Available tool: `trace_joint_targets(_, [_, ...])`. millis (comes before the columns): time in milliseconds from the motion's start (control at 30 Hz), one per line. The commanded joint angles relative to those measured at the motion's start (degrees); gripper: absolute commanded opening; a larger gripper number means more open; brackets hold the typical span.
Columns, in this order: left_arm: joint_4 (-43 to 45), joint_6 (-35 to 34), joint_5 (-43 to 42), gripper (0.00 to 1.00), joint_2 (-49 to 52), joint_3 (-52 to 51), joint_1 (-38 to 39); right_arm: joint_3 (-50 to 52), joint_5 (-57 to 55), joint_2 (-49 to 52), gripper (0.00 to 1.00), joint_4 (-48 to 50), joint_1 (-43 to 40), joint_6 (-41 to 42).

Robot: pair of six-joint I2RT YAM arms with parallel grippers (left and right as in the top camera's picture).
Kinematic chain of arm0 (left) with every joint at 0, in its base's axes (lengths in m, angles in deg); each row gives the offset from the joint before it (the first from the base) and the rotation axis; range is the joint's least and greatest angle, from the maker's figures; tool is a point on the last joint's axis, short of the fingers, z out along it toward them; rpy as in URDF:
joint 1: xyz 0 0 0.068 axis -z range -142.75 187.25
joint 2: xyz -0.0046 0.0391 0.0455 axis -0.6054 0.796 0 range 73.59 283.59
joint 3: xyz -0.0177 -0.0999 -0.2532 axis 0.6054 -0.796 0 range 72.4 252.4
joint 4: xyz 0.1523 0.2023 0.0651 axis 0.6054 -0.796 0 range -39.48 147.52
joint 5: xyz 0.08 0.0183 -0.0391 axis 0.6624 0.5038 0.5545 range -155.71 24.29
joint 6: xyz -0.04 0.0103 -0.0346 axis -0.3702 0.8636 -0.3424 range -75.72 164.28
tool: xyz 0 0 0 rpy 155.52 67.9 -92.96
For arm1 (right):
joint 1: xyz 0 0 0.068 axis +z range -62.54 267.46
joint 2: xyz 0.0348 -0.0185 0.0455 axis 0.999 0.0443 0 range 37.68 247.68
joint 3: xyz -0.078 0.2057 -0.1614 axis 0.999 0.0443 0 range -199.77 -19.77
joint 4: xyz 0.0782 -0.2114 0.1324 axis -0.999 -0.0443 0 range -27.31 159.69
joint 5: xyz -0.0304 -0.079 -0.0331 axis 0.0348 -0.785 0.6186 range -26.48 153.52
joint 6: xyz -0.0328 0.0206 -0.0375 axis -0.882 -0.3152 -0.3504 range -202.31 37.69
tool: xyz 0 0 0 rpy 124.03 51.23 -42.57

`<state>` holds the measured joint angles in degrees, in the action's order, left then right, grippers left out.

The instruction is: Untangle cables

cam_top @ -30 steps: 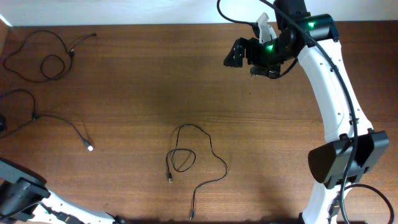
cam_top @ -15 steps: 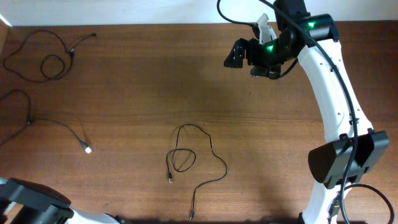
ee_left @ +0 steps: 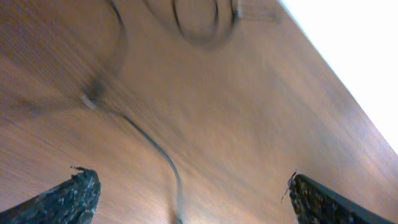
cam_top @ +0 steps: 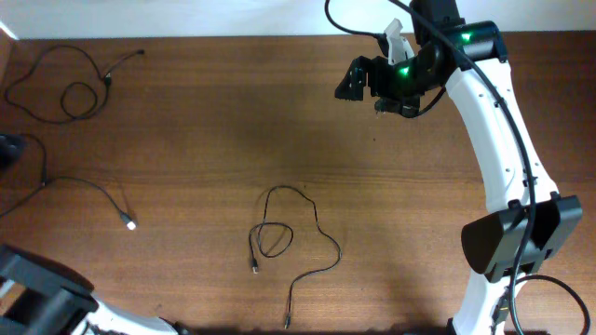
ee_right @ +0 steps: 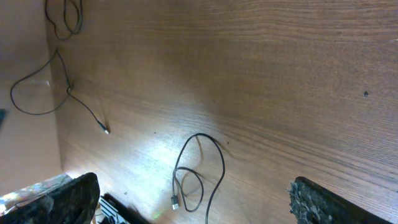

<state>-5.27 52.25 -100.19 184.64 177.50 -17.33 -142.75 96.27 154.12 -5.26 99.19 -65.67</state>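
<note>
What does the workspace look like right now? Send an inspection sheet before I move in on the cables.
Surface: brown wooden table.
Job's things: three thin black cords lying apart from one another: top-left cable, looped; left cable, with a silvery plug end; centre cable, crossing over itself.
Clutter: nothing seen.
Grippers: left gripper open and empty, above the table over a cable, view blurred; right gripper open and empty, raised high over the table's far side.
Cables: thick black arm wire runs along the white right arm.
Surroundings: pale strip beyond the table's far edge.
</note>
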Motion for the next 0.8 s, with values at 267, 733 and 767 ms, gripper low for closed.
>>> trace_joint_targets(267, [-1.7, -26.6, 26.8, 0.99, 15.4, -0.1, 10.4, 0.1, -0.5, 0.3, 0.98, -0.1, -0.1, -0.4])
trace_joint_targets(733, [2.3, -28.3, 23.2, 0.91, 21.2, -0.1, 11.7, 0.1, -0.5, 0.3, 0.98, 1.4, -0.1, -0.3])
trace_joint_targets(767, [2.2, -28.3, 23.3, 0.84, 22.0, -0.1, 12.0, 0.1, -0.5, 0.3, 0.98, 1.1, -0.1, -0.3])
